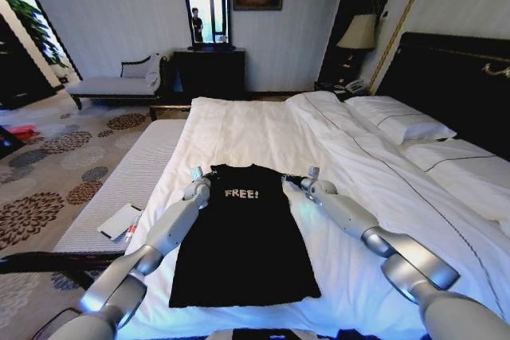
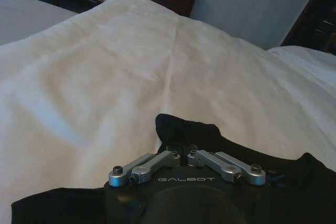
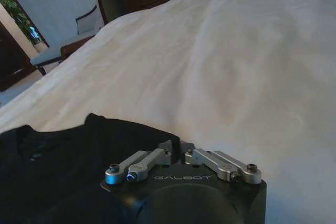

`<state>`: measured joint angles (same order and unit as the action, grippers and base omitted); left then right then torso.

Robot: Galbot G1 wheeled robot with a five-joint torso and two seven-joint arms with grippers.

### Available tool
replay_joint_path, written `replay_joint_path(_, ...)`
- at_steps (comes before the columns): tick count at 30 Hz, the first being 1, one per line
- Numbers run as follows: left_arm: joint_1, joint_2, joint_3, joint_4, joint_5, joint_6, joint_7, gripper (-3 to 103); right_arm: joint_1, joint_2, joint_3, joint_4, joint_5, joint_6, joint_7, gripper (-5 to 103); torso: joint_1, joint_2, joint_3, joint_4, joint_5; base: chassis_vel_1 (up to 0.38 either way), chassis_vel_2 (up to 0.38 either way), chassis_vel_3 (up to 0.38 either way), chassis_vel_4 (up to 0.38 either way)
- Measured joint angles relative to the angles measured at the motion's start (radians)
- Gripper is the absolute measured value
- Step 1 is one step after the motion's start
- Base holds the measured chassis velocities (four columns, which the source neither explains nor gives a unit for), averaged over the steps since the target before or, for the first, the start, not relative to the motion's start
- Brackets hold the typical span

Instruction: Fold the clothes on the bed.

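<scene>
The clothes point(image 1: 243, 236), a black T-shirt with white "FREE!" lettering, lie flat and narrow on the white duvet of the bed point(image 1: 263, 129), collar away from me. At its upper left corner my left gripper point(image 1: 199, 183) is shut on the cloth. In the left wrist view the left gripper point(image 2: 178, 148) has a raised fold of the clothes point(image 2: 181, 128) pinched between its closed fingers. My right gripper point(image 1: 296, 181) is at the upper right corner. The right wrist view shows the right gripper point(image 3: 176, 148) slightly open at the edge of the clothes point(image 3: 105, 140).
White pillows point(image 1: 398, 121) and the dark headboard point(image 1: 454, 77) are on the right. A pale bench point(image 1: 119, 185) with a booklet point(image 1: 119, 220) runs along the bed's left edge. A chaise point(image 1: 119, 85) and a dark dresser point(image 1: 209, 69) stand by the far wall.
</scene>
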<state>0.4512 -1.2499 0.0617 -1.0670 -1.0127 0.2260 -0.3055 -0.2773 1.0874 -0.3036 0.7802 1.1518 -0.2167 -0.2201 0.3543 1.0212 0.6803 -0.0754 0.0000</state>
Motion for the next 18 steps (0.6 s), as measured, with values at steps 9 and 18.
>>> replay_joint_path(9,-0.005,0.003,0.003,0.004,0.007,0.0,0.015,1,0.006,-0.002,0.012,0.037,0.124,-0.076,0.043,43,0.0,0.0,0.0,0.0,0.0001,0.0,0.0,0.0,0.0)
replay_joint_path(18,-0.005,0.003,0.011,0.009,0.013,-0.001,0.03,1,-0.001,0.035,0.014,0.007,0.097,-0.076,0.049,76,0.0,0.0,0.0,0.0001,-0.0001,0.0,0.0,0.0,0.0)
